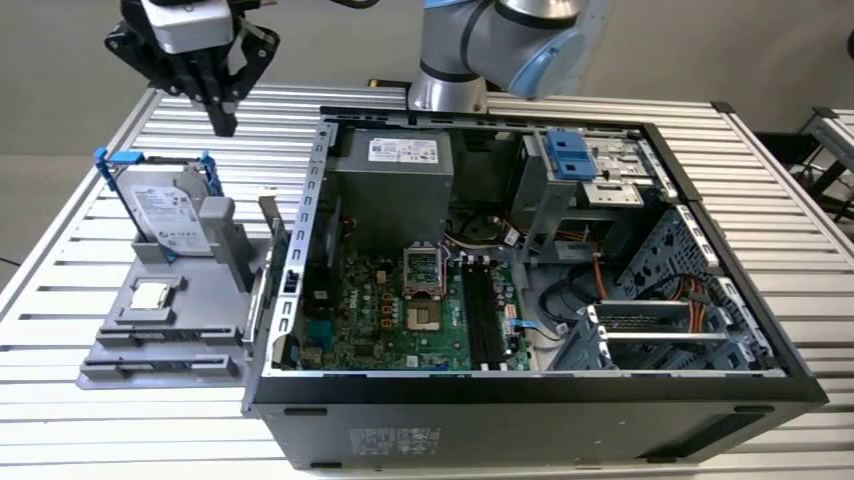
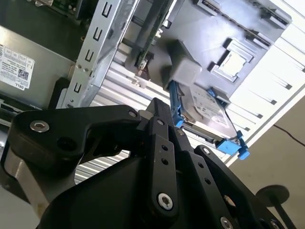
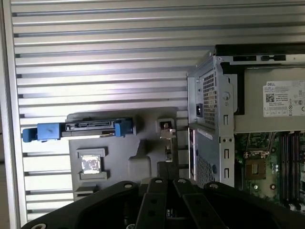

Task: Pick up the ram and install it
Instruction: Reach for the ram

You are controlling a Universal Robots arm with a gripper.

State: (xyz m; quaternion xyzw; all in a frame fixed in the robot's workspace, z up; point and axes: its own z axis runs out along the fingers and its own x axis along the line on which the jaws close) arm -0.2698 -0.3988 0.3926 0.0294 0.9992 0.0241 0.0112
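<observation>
The gripper (image 1: 223,122) hung at upper left above the hard drive (image 1: 171,215) and slatted bench (image 1: 80,420), jaws pinched together, empty.

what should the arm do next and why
Probably lower the gripper toward the ram, which seems to stand upright in the grey fixture beside the case. The gripper hangs high above the table, holding nothing, jaws shut, so they should open first.

The power supply (image 3: 250,100) bears a white printed label (image 3: 284,104).
</observation>
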